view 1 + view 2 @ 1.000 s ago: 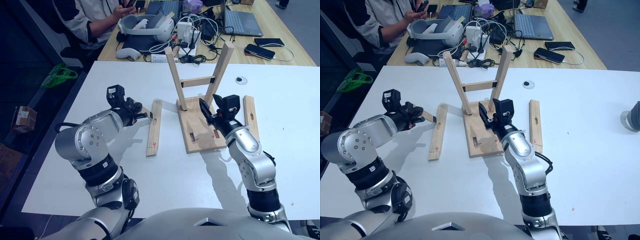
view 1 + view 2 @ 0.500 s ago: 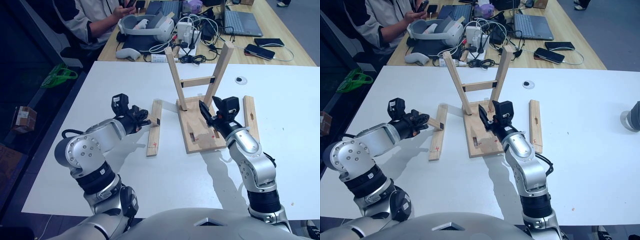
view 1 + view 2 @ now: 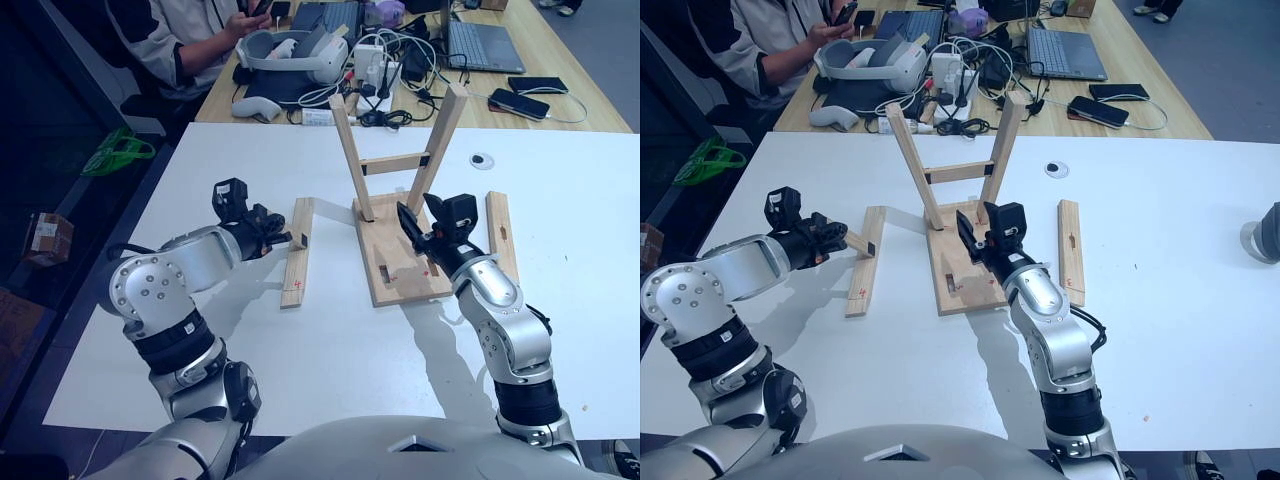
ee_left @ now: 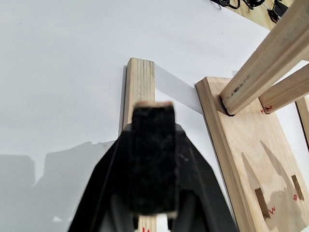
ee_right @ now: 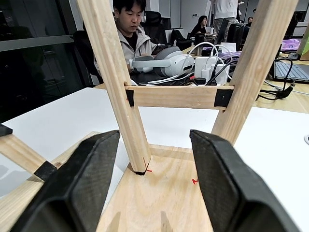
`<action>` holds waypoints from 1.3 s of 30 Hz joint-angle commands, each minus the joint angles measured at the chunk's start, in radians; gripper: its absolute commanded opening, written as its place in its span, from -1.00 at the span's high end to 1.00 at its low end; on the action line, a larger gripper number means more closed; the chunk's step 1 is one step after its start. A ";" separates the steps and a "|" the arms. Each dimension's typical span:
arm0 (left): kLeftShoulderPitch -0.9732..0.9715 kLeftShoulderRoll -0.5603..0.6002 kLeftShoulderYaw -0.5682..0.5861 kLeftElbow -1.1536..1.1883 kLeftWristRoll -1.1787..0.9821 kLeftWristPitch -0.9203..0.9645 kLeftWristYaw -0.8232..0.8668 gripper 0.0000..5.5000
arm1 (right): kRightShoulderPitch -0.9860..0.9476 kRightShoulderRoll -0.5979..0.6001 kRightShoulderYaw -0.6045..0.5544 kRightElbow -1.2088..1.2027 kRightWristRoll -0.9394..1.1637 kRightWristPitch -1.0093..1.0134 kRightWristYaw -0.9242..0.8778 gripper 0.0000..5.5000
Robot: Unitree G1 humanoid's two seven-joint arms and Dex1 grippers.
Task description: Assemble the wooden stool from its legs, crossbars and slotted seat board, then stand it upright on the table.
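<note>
The slotted seat board (image 3: 402,266) lies flat on the white table with two legs and a crossbar (image 3: 394,163) standing up from its far end. My right gripper (image 3: 416,216) hovers open just above the board, its fingers (image 5: 87,188) facing the two upright legs. A loose leg (image 3: 296,250) lies left of the board with a short crossbar (image 3: 854,242) sticking out sideways. My left gripper (image 3: 826,240) is shut on that crossbar; the bar's own black end (image 4: 153,159) hides the joint. Another loose leg (image 3: 500,234) lies to the right of the board.
A wooden desk (image 3: 560,60) behind the table carries a headset, laptops, phones and cables, with a person seated at it. A small round black thing (image 3: 483,159) sits on the table behind the right leg. A grey object (image 3: 1266,234) is at the right edge.
My left gripper has pulled the loose leg by its crossbar a little to the left, away from the seat board. The right arm has hardly moved.
</note>
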 commanded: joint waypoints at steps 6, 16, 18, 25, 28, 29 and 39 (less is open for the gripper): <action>-0.100 0.029 0.045 0.079 0.050 0.015 0.014 0.85 | -0.009 -0.008 -0.004 0.002 -0.008 0.012 0.009 0.02; -0.058 0.045 -0.007 0.079 0.093 0.015 -0.045 0.85 | -0.012 -0.012 -0.009 -0.003 -0.005 0.024 0.013 0.02; -0.053 0.049 -0.015 0.074 0.104 0.015 -0.057 0.85 | -0.012 -0.012 -0.011 -0.004 -0.006 0.025 0.013 0.02; -0.050 0.053 -0.039 0.069 0.145 0.015 -0.097 0.85 | -0.013 -0.011 -0.011 -0.004 -0.007 0.027 0.013 0.02; -0.027 0.054 -0.062 0.066 0.156 0.015 -0.119 0.85 | -0.011 -0.011 -0.012 -0.004 -0.008 0.028 0.012 0.02; -0.022 0.055 -0.071 0.065 0.162 0.015 -0.127 0.85 | -0.011 -0.011 -0.012 -0.004 -0.008 0.028 0.012 0.02; -0.018 0.119 -0.227 0.160 0.261 -0.044 -0.248 0.85 | -0.032 -0.003 -0.009 0.012 -0.006 0.030 0.015 0.02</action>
